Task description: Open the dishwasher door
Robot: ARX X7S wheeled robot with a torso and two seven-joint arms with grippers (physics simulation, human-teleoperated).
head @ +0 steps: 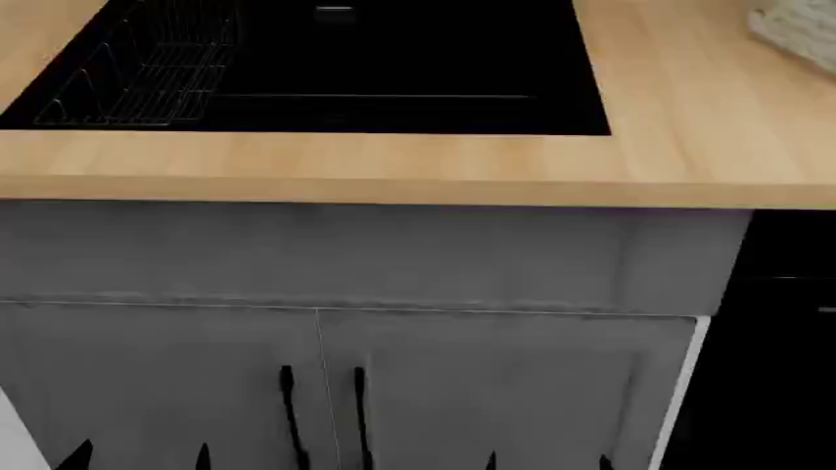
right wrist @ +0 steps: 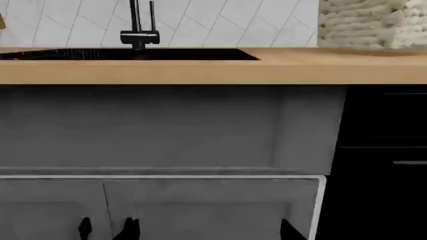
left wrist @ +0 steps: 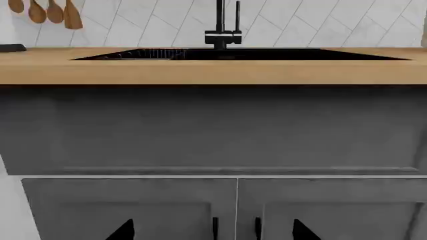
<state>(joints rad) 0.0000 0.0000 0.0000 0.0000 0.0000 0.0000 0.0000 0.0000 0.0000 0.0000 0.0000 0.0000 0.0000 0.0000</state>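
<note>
The dishwasher door [right wrist: 380,195] is a glossy black panel to the right of the grey cabinets, under the wooden counter. The end of its silver bar handle [right wrist: 409,162] shows at the picture's edge. In the head view the door [head: 770,362] fills the lower right corner. My right gripper [right wrist: 210,232] is open, facing the grey cabinet door to the left of the dishwasher and touching nothing. My left gripper [left wrist: 213,232] is open too, facing the two cabinet doors under the sink. In the head view only the fingertips of the left gripper [head: 140,458] and right gripper [head: 546,460] show at the bottom edge.
A wooden countertop [head: 392,166] overhangs the cabinets, with a black sink [head: 392,59] holding a wire rack [head: 144,69] and a black tap [left wrist: 222,30]. Two grey cabinet doors have short vertical black handles [head: 288,401]. A woven basket stands on the counter at the right.
</note>
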